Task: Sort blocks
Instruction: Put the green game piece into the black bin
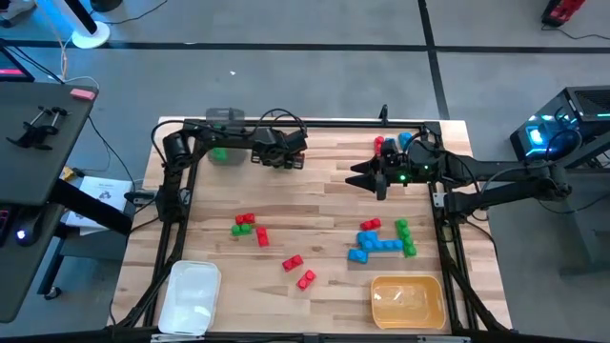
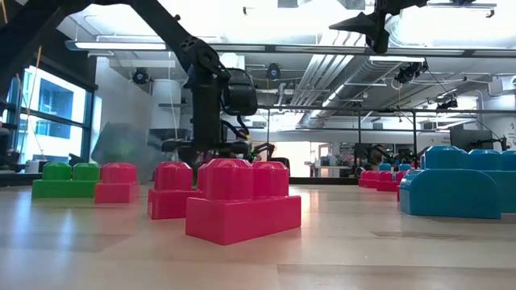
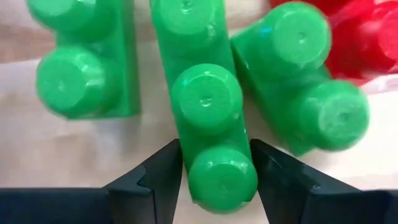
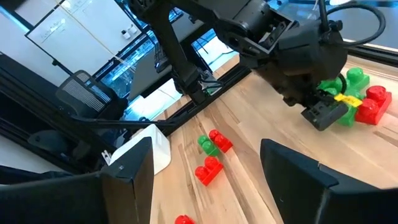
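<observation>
A white tray (image 1: 191, 297) sits at the near left corner of the wooden table (image 1: 315, 214), and a yellow tray (image 1: 408, 300) sits toward the near right corner. A grey tray (image 1: 225, 119) lies at the far edge, left of the middle. Off the table's left side stands a dark desk (image 1: 33, 133) with a pink item (image 1: 83, 92) on its corner.

Overhead, table-level, two wrist cams; shared red blocks (image 1: 246, 224).
</observation>
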You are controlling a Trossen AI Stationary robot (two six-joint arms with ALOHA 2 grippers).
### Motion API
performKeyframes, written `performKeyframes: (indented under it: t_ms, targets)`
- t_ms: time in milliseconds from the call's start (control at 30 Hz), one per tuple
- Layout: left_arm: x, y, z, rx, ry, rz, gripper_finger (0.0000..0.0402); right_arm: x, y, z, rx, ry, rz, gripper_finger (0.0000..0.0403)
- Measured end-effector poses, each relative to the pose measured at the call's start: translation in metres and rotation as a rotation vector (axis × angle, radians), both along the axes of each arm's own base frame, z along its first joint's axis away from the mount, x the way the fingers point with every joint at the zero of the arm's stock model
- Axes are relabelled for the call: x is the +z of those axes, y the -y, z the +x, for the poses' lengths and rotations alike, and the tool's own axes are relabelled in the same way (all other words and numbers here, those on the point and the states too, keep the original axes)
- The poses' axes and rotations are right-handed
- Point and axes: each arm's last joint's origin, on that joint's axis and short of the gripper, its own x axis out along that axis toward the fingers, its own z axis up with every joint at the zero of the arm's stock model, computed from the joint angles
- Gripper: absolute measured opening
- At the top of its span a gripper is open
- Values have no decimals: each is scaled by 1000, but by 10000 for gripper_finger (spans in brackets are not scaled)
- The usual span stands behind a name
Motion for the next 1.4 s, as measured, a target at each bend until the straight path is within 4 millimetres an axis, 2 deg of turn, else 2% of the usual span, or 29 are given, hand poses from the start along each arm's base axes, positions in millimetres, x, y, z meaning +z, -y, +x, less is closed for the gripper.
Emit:
performKeyframes:
  t_ms: [233, 567, 667, 767, 900, 1000, 1067, 1167, 1267, 1400]
  targets:
    - [1, 4, 1, -18, -2, -6, 118, 0, 0, 0, 3, -3, -14, 224]
    - [3, 17, 6, -106, 3, -44, 107, 0, 0, 0, 3, -6, -14, 224]
    - [13, 27, 4, -175, -13, -71, 107, 0, 0, 0, 3, -6, -14, 224]
    - [37, 34, -4, -220, -32, -39, 108, 0, 0, 0, 3, -6, -14, 224]
    - [85, 39, -28, -213, -61, 99, 110, 0, 0, 0, -4, -7, -16, 224]
    - [123, 44, -54, -179, -101, 236, 110, 0, 0, 0, -6, -8, -32, 224]
    - [138, 45, -74, -142, -128, 294, 110, 0, 0, 0, -5, -9, -40, 224]
    - [138, 42, -109, -91, -196, 271, 110, 0, 0, 0, -4, -9, -43, 224]
    - [122, 39, -143, -37, -290, 197, 110, 0, 0, 0, -4, -9, -42, 224]
    - [102, 31, -169, 21, -274, 74, 111, 0, 0, 0, -5, -9, -40, 224]
